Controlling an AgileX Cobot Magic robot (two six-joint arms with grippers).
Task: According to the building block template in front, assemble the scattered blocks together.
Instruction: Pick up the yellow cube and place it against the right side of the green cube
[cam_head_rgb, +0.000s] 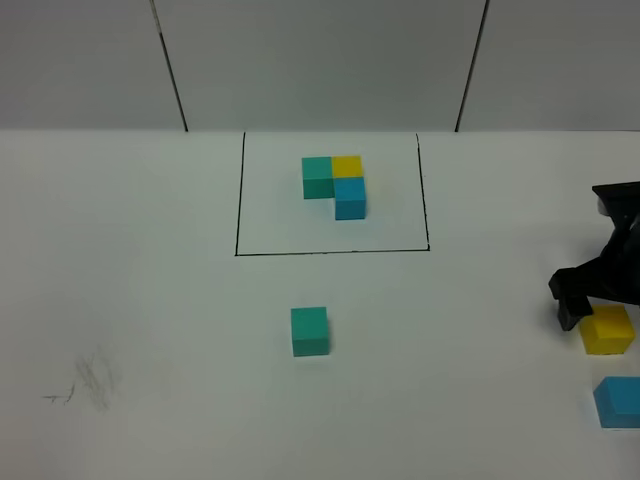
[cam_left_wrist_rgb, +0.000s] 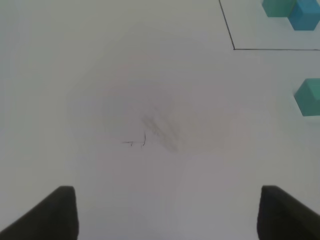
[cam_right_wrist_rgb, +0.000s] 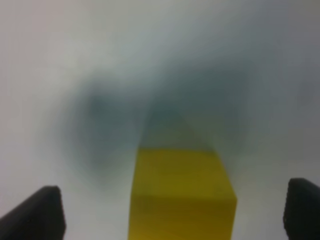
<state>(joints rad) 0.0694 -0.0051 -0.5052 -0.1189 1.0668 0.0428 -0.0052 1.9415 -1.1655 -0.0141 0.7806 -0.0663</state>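
The building block template (cam_head_rgb: 335, 185), a joined teal, yellow and blue L, sits inside the black drawn rectangle (cam_head_rgb: 240, 200); part of it shows in the left wrist view (cam_left_wrist_rgb: 295, 10). The loose teal cube (cam_head_rgb: 309, 331) stands in front of the rectangle and also shows in the left wrist view (cam_left_wrist_rgb: 310, 97). The loose yellow cube (cam_head_rgb: 608, 330) is at the right edge, with the light blue cube (cam_head_rgb: 618, 402) in front of it. My right gripper (cam_head_rgb: 600, 305) is open, low over the yellow cube (cam_right_wrist_rgb: 180, 195), which lies between its spread fingers (cam_right_wrist_rgb: 47, 212) without touching them. My left gripper (cam_left_wrist_rgb: 167, 215) is open and empty.
A faint pencil smudge (cam_head_rgb: 90, 385) marks the white table at the front left; it also shows in the left wrist view (cam_left_wrist_rgb: 155, 135). A white panelled wall (cam_head_rgb: 320, 60) stands behind the table.
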